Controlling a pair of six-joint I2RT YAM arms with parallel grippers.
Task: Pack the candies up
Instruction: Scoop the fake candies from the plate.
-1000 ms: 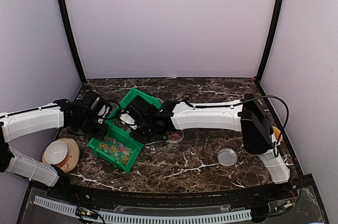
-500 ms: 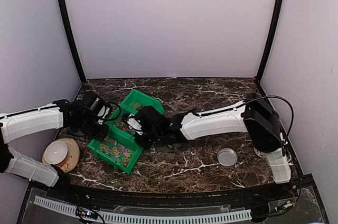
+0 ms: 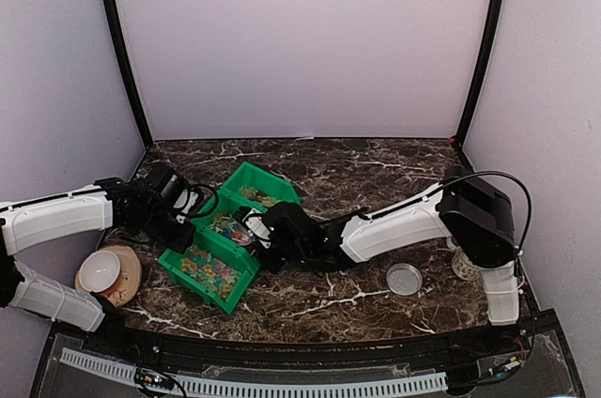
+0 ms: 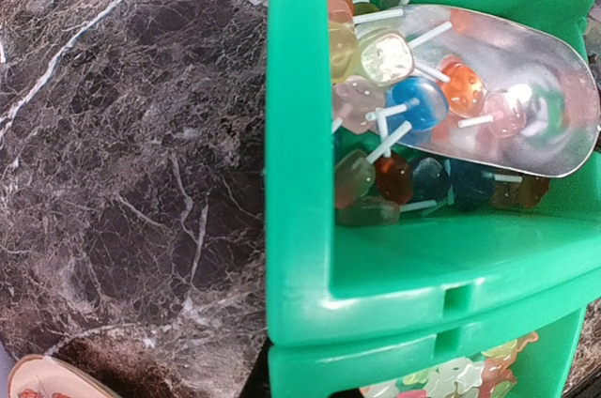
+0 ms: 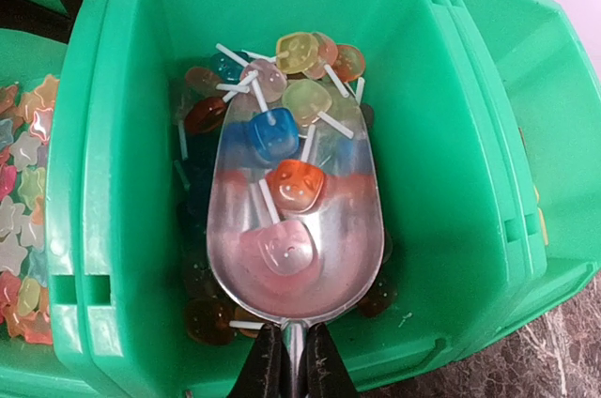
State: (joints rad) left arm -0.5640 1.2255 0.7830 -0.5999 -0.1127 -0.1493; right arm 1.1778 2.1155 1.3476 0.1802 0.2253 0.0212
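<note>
Left pincer (image 3: 191, 212) and right pincer (image 3: 255, 230) at green bins (image 3: 274, 179) of candies (image 3: 208, 269)

Handle and sweets slipping from sight
The scoop's (image 5: 296, 229) handle is running off the right wrist view's bottom edge (only the tips of the right gripper (image 5: 293, 365) are showing) — and its bowl is covering candies (image 5: 208, 318) beneath; from above they are blurring into specks.

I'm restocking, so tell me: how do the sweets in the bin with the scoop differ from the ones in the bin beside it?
The scoop-bin sweets have white sticks; the neighbouring sweets show none. The scoop-bin sweets are bigger and rounder; the neighbouring sweets smaller, paler. Some scoop-bin sweets lie on the scoop; no neighbouring sweets do. Both are mixed colours in green bins.
</note>
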